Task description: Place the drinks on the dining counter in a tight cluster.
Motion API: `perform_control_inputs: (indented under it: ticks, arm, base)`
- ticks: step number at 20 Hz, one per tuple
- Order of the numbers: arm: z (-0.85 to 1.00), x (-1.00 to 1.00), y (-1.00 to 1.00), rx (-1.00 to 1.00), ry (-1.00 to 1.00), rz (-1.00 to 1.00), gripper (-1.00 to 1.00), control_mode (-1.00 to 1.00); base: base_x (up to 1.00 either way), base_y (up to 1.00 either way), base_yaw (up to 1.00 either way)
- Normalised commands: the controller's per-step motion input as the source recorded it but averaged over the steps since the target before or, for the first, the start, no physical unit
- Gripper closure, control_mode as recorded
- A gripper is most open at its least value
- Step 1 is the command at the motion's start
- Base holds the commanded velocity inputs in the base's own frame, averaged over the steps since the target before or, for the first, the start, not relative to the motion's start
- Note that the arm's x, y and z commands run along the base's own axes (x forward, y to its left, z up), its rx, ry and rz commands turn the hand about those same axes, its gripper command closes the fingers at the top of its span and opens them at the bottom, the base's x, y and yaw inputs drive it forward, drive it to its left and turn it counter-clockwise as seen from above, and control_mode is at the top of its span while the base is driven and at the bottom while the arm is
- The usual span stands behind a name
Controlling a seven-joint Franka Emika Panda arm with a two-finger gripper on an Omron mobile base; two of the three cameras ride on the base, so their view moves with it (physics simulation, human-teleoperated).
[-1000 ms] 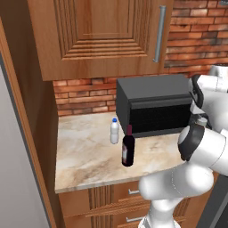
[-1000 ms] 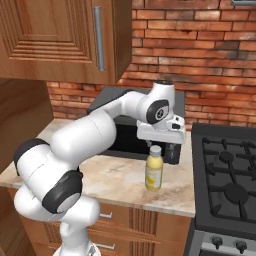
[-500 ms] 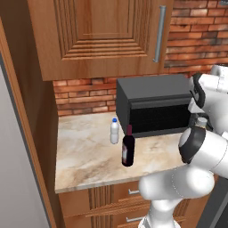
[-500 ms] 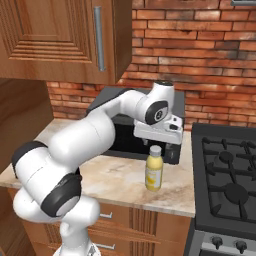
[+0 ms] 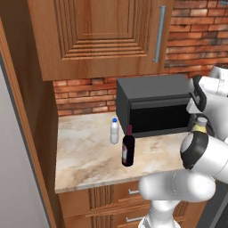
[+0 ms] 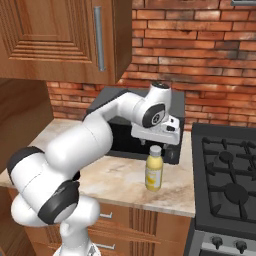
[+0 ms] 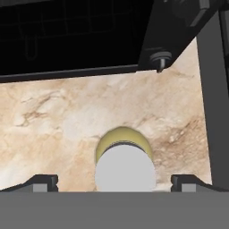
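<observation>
The stubby yellow juice bottle [image 6: 154,171] with a pale cap stands upright on the marble counter in front of the microwave's right end. My gripper [image 6: 156,145] hangs straight above it, open, one fingertip on either side of the cap and touching nothing. In the hand view the bottle [image 7: 125,164] sits centred between the two tips of the gripper [image 7: 115,182]. To the left stand the dark wine bottle [image 5: 128,151] and the small white bottle [image 5: 115,132] with a blue cap. The juice bottle's cap [image 5: 201,121] peeks out behind my arm. The dining counter is out of view.
A black microwave [image 5: 153,107] stands at the back of the short marble counter [image 5: 84,156], under wooden wall cabinets [image 5: 102,35]. A black stove [image 6: 227,185] adjoins the counter on the right. A tall wooden panel [image 5: 26,133] closes off the left side.
</observation>
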Motion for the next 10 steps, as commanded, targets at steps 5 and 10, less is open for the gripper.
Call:
perform_control_inputs:
  ticks: [5,10]
  arm:
    - [-0.09,0.00,0.00,0.00,-0.06,0.00,-1.00,-1.00]
    - [-0.25,0.00,0.00,0.00,-0.03,0.00,-1.00,-1.00]
  base:
    - [0.00,0.00,0.00]
    - [0.00,0.00,0.00]
